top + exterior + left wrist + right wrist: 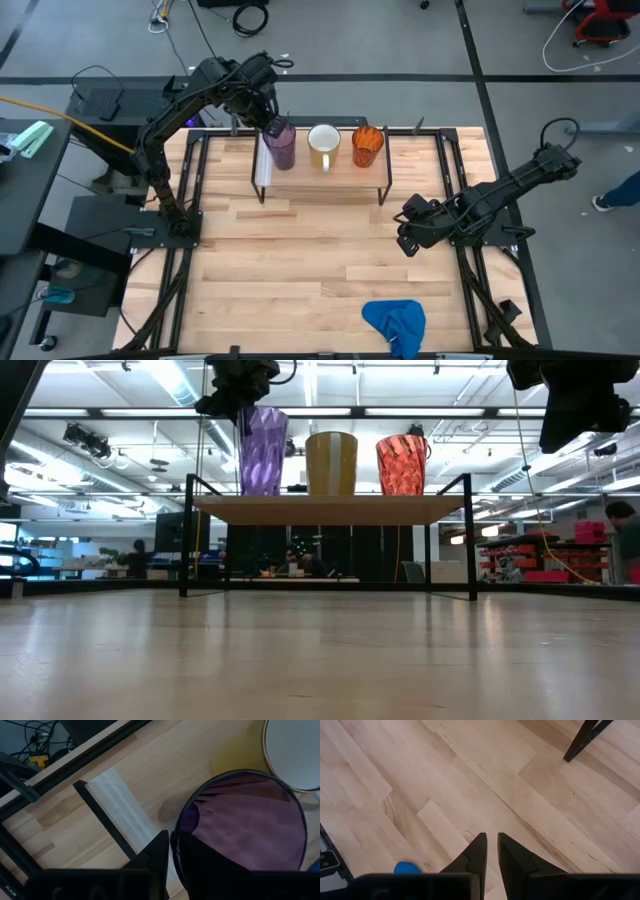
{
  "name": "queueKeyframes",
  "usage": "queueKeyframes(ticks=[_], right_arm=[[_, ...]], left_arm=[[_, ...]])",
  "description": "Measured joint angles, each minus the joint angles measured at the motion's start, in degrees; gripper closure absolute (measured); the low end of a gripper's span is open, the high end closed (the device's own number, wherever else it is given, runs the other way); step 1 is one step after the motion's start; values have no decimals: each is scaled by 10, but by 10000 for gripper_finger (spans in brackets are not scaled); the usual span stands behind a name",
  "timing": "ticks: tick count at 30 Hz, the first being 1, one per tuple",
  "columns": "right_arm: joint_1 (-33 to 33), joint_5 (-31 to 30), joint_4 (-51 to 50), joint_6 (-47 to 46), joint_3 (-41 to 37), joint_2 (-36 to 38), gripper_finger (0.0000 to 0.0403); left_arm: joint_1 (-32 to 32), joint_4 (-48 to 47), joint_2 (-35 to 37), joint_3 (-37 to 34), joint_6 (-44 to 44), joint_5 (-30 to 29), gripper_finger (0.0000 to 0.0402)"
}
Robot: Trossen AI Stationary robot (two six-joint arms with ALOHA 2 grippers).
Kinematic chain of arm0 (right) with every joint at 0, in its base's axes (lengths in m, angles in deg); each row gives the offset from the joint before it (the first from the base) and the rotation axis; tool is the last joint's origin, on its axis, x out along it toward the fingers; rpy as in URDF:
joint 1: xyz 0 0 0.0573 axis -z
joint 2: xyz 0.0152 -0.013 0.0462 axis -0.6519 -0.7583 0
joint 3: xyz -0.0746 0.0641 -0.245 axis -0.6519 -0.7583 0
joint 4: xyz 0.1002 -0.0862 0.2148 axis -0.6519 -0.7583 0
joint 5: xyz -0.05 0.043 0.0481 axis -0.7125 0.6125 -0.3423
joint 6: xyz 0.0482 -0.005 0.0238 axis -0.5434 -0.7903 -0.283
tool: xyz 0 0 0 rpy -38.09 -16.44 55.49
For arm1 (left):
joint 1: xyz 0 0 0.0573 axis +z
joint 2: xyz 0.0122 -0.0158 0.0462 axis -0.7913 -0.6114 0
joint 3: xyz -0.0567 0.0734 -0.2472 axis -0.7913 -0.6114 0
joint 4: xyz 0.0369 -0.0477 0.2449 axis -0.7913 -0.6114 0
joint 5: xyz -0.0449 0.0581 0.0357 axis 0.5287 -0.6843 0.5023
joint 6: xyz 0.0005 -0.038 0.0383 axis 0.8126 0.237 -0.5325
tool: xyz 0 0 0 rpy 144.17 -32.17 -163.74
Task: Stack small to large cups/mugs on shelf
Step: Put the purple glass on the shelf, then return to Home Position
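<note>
Three vessels stand in a row on the light-wood shelf (330,182) (330,510): the purple tumbler (281,150) (263,452) at its left end, the yellow mug (323,143) (331,463) in the middle, and the orange cup (367,146) (401,464) at the right. My left gripper (272,126) (172,837) is at the tumbler's rim, shut on it. My right gripper (405,240) (491,837) hangs shut above the bare tabletop, right of the shelf and nearer the table's near edge. My left gripper has the purple tumbler by its rim on the side facing the table's left-far corner (176,832). One finger (159,852) is outside the wall and the other inside the hollow. The fingers come from above, pointing down. The tumbler stands upright on the shelf board.
A blue cloth (395,322) (406,868) lies near the table's near edge. The shelf's black wire legs (384,190) (580,740) stand on the tabletop. Open wood lies between the shelf and the cloth. People show in the room beyond (137,557).
</note>
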Motion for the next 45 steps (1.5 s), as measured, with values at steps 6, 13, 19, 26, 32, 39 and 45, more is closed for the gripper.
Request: queueKeyframes(ticks=[6, 13, 19, 26, 32, 39, 45], right_arm=[[0, 0, 0, 0, 0, 0, 350], [0, 0, 0, 0, 0, 0, 350], [0, 0, 0, 0, 0, 0, 350], [0, 0, 0, 0, 0, 0, 350], [0, 0, 0, 0, 0, 0, 350], [0, 0, 0, 0, 0, 0, 350], [0, 9, 0, 0, 0, 0, 350]], left_arm=[[0, 0, 0, 0, 0, 0, 329], [0, 0, 1, 0, 0, 0, 308], [0, 0, 1, 0, 0, 0, 297], [5, -2, 13, 12, 0, 10, 298], [10, -1, 35, 39, 0, 10, 296], [7, 0, 86, 82, 0, 10, 300], [-17, 0, 152, 92, 14, -1, 299]])
